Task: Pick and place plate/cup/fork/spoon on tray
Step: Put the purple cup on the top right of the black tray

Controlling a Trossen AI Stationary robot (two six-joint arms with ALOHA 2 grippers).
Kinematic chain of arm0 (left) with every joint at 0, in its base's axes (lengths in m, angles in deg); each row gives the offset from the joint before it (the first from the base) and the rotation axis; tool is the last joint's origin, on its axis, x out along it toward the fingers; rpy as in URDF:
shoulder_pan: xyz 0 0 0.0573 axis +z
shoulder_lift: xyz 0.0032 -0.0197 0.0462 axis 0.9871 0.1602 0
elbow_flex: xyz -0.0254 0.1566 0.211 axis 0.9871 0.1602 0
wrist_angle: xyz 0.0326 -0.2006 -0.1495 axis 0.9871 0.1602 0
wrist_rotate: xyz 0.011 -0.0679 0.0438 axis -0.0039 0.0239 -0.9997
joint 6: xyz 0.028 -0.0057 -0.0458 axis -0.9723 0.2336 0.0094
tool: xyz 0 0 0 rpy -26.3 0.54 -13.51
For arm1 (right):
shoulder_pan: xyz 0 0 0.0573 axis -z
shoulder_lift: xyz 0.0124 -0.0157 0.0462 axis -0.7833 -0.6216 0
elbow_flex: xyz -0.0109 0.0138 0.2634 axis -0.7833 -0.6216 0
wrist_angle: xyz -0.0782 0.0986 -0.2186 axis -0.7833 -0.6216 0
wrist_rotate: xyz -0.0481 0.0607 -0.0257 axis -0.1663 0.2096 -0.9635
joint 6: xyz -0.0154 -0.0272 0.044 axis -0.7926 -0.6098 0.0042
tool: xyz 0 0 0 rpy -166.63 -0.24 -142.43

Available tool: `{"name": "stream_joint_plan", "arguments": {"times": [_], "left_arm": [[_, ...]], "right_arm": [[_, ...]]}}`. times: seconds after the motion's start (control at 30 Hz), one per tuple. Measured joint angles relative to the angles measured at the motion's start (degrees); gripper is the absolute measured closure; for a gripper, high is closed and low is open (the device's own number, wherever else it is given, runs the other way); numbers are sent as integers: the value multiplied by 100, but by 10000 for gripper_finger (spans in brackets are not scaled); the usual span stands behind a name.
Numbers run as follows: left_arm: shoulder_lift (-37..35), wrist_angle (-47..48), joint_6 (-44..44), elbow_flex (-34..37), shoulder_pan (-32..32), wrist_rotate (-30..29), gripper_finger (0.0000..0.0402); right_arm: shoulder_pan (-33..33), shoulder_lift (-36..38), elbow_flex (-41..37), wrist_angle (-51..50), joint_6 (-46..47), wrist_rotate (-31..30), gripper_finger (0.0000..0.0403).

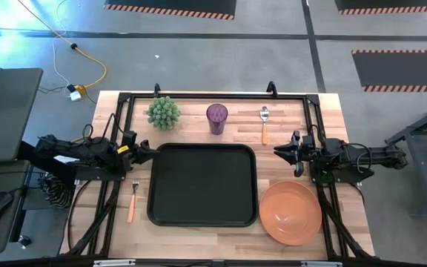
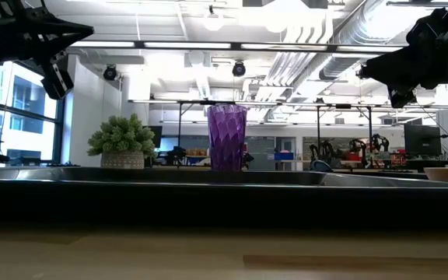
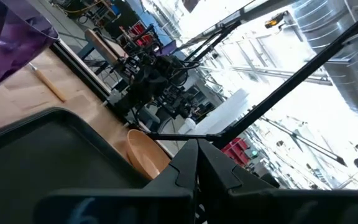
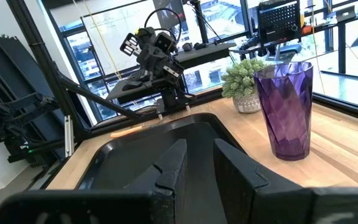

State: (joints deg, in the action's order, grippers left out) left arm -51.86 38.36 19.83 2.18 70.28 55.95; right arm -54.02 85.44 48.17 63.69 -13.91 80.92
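Nothing is on board yet: the black tray (image 1: pixel 202 184) sits bare in the middle of the wooden surface (image 1: pixel 325 111), toward the near edge, so this looks like the very start, with the first pick not yet made.

Largest of the tableware, the orange plate (image 1: pixel 290 213) lies in the near right corner, just beside the tray's right rim and apart from it. The spiky green plant (image 1: pixel 163 112) stands by the far edge, left of centre; it is no part of the job. Next along that far edge comes the purple cup (image 1: pixel 216 118), upright, just beyond the tray's far rim. The spoon (image 1: pixel 264 123) lies right of the cup, bowl toward the far edge. The fork (image 1: pixel 133 199) lies along the tray's left rim, tines toward the far edge.

The left gripper (image 1: pixel 151 152) hangs over the tray's far left corner, fingers (image 3: pixel 194 165) drawn together, holding nothing. The right gripper (image 1: pixel 282 151) hovers off the tray's right rim, between spoon and plate, fingers (image 4: pixel 173 163) a little apart, also bare.

My read: the right arm is best placed for the plate or the spoon, the left for the fork. The next move calls for one arm to open, drop to the surface and close squarely. The plate is shallow and wants a rim grip; the slim cutlery lies flat and leaves little to pinch.
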Motion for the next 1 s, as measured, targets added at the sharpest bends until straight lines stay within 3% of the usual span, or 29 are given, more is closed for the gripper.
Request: {"name": "stream_joint_plan", "arguments": {"times": [0.3, 0.57, 0.77, 1.0], "left_arm": [[0, 13, -581, 0, 1, 0, 396], [0, 22, -1051, 0, 0, -1, 355], [1, 288, -899, 0, 0, -184, 322], [2, 345, -398, -125, 0, -579, 316]], "right_arm": [[0, 0, 0, 0, 0, 0, 331], [2, 0, 0, 0, 0, 0, 331], [0, 0, 0, 1, 0, 0, 331], [0, 0, 0, 0, 0, 0, 331]]}}
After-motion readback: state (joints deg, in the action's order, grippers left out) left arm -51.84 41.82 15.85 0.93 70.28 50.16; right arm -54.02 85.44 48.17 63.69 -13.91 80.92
